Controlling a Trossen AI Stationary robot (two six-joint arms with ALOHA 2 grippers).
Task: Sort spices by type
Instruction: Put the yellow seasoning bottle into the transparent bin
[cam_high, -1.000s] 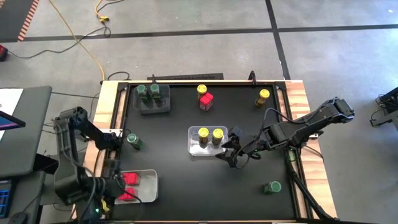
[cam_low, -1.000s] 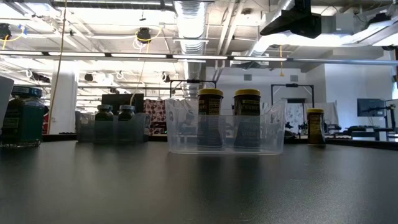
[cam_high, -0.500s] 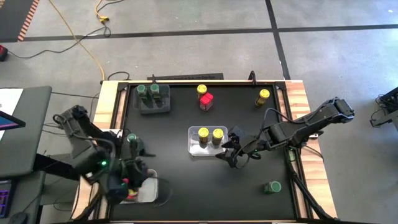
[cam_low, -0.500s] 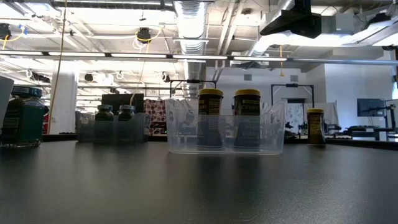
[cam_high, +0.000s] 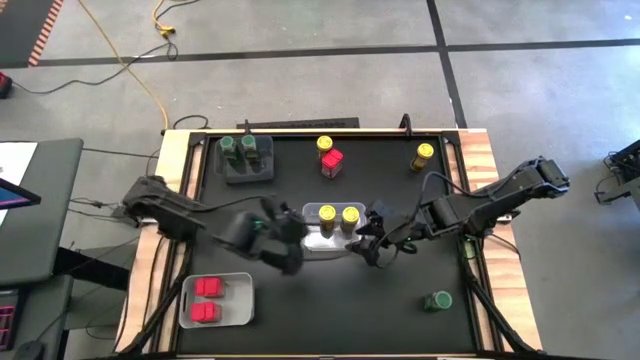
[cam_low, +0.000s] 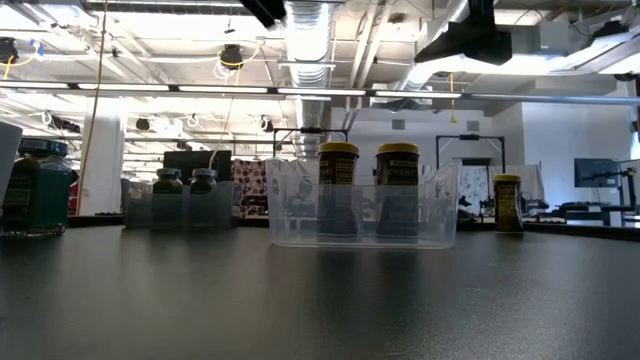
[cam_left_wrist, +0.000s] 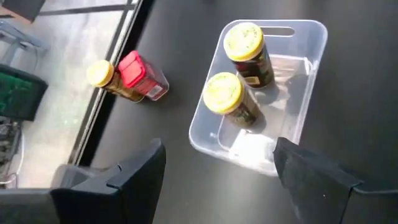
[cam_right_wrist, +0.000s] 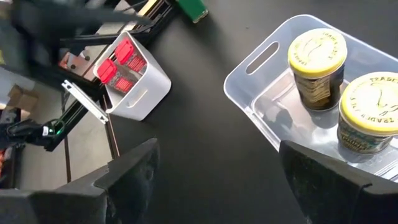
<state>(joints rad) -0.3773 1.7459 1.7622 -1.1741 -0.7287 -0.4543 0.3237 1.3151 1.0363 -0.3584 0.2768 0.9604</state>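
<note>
High view: the left claw (cam_high: 285, 243) reaches across the black surface (cam_high: 400, 300) and hangs just left of the clear bin (cam_high: 312, 240), its fingers apart and holding nothing that shows. Two yellow-lidded jars (cam_high: 338, 216) stand upright inside that bin. The right claw (cam_high: 368, 240) hangs just on the bin's right side, fingers spread wide and empty. A grey bin (cam_high: 246, 172) at the far left corner holds two green-lidded jars (cam_high: 238, 145). A white bin (cam_high: 236, 300) at the near left holds two red-topped jars (cam_high: 207, 298). Loose on the surface are a yellow-lidded jar (cam_high: 324, 146) touching a red-topped jar (cam_high: 332, 162) at the far middle, another yellow-lidded jar (cam_high: 424, 154) at the far right, and a green-lidded jar (cam_high: 438, 300) at the near right, well apart from both claws.

Low view: the clear bin (cam_low: 362, 215) stands in the middle with its two yellow-lidded jars (cam_low: 338, 188) upright. The grey bin with green-lidded jars (cam_low: 184, 190) is to its left, a lone yellow-lidded jar (cam_low: 507, 202) to its right. Dark arm parts show only at the top edge.

Left wrist view: the left claw's fingers (cam_left_wrist: 134, 171) stand apart, with the clear bin (cam_left_wrist: 311, 37) and its two jars beyond them. The red-topped jar (cam_left_wrist: 140, 76) and yellow-lidded jar (cam_left_wrist: 109, 79) stand farther off.

Right wrist view: the right claw's fingers (cam_right_wrist: 323, 174) are spread wide, one near the clear bin (cam_right_wrist: 261, 59). The white bin (cam_right_wrist: 146, 93) with red-topped jars lies well beyond.
</note>
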